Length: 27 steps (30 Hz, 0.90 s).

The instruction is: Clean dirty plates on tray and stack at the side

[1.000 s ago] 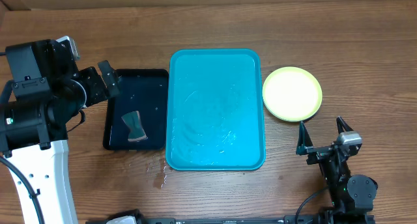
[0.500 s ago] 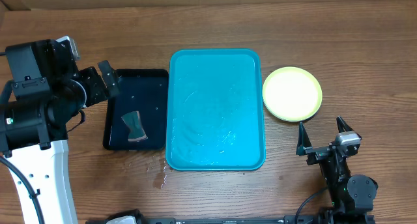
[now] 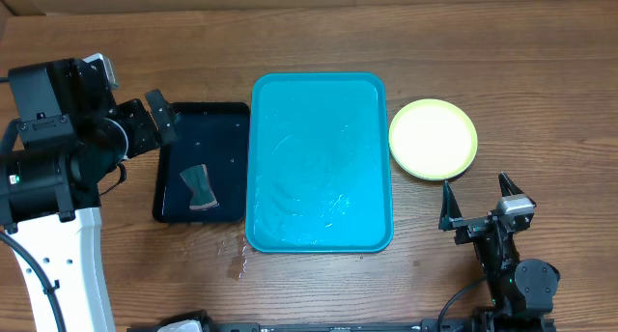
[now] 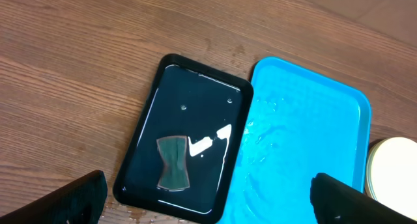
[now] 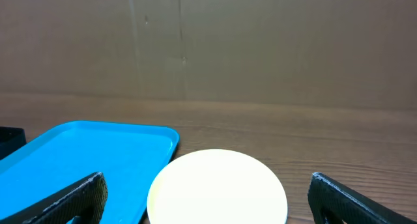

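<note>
The turquoise tray (image 3: 322, 163) lies in the middle of the table, wet, with nothing on it; the left wrist view shows it as the tray (image 4: 306, 133). A round plate (image 3: 433, 139) with a yellow-green rim and a pale centre rests on the wood just right of the tray, also seen as the plate (image 5: 218, 188). My left gripper (image 3: 162, 118) hangs open above the far left end of the black tray. My right gripper (image 3: 475, 192) stands open near the front right, pointed at the plate and apart from it.
A smaller black tray (image 3: 201, 163) holding water and a dark green sponge (image 3: 199, 187) sits left of the turquoise tray. Water drops (image 3: 237, 260) lie on the wood by the tray's front left corner. A cardboard wall (image 5: 208, 42) closes the far side.
</note>
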{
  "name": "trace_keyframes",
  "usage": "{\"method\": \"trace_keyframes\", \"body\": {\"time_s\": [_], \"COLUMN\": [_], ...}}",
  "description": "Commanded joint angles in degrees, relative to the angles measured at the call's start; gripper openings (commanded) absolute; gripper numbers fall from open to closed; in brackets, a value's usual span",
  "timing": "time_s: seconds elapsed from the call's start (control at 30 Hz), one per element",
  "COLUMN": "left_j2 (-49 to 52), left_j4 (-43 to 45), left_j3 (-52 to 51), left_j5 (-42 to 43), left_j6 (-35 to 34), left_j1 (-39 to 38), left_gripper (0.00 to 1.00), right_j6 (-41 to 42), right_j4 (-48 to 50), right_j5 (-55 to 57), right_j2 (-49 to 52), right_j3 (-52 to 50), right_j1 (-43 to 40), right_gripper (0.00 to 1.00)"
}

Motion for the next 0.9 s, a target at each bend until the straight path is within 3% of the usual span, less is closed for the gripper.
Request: {"method": "trace_keyframes", "body": {"time_s": [0.0,0.23,0.43,0.6,0.87], "left_j2": [0.3,-0.7,-6.7,-15.0,-30.8], "left_j4": [0.1,0.1,0.1,0.1,-1.5], "left_j3": [0.8,0.8,0.8,0.8,0.6], "left_j5": [-0.4,-0.4,-0.4,-12.3,-17.1], "left_j6": [-0.8,-0.8,-0.8,-0.8,-0.3], "left_j1": [0.1,-0.5,-8.4,-11.0,-11.0], "left_gripper": [1.00,1.00,1.00,1.00,1.00], "right_j6": [-0.4,-0.4,-0.4,-0.4,-0.4], "right_j4": [0.3,0.3,0.3,0.3,0.3], "right_j5": [-0.3,-0.3,-0.3,-0.3,-0.3], "right_j2": [-0.5,-0.5,-0.5,-0.5,-0.5], "right_j3": [-0.6,-0.6,-0.6,-0.6,-0.6], "right_j1": [0.3,0.3,0.3,0.3,0.3], "right_gripper": [1.00,1.00,1.00,1.00,1.00]}}
